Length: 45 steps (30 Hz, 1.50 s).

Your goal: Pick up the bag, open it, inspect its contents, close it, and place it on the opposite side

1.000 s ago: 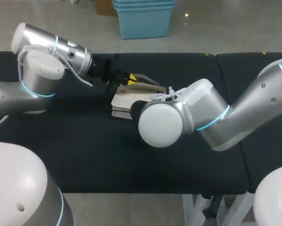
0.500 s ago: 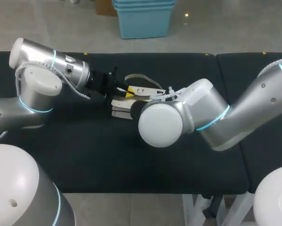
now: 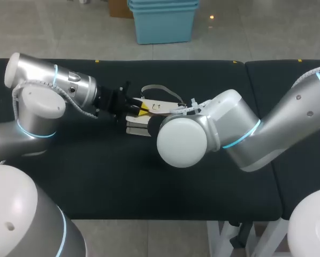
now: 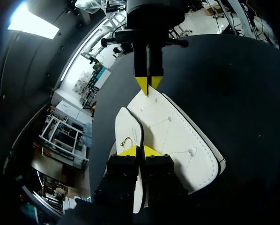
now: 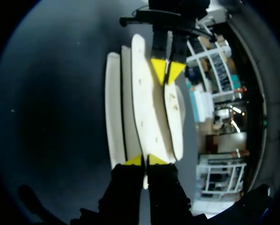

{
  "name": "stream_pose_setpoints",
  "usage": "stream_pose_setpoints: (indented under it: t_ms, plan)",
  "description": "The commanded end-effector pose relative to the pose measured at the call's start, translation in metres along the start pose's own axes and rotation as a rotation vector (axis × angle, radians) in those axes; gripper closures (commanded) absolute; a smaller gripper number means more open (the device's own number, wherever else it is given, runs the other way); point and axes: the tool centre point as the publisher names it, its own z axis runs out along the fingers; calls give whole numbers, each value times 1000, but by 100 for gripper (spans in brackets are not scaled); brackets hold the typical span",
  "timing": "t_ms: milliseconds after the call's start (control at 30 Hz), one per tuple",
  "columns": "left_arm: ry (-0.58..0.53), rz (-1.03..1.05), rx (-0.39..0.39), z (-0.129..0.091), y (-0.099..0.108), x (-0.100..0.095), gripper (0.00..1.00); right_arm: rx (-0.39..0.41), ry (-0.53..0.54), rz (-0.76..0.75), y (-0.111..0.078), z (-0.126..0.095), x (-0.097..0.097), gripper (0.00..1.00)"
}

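The cream stitched leather bag (image 4: 170, 136) is lying on the black desk (image 3: 96, 171), stretching between the two claws. The left claw (image 4: 140, 151) and the right claw (image 5: 142, 160) are each pinching a thin panel edge, tips nearly together. Uneven pulling is risking an edge slipping free.

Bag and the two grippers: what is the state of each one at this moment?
bag: partly open, its white panels spread apart, held at two opposite ends.
left gripper: shut on the edge of one bag panel.
right gripper: shut on the bag's other end.
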Motion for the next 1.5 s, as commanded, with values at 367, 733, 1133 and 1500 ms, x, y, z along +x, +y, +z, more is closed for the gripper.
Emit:
stream_pose_setpoints:
  t_ms: [367, 733, 1133, 1500]
  plan:
    - [-27, 32, 3, 8, -7, 10, 100, 0, -3, 1, 0, 2, 2, 100]
    - [-77, -5, -39, 12, 6, 1, 100, 0, -3, 1, 0, 2, 2, 100]
    - [-55, 2, -14, 18, 4, -2, 100, 0, -3, 1, 0, 2, 2, 100]
    - [-55, 26, 2, 6, 5, 8, 100, 0, -3, 1, 0, 2, 2, 100]
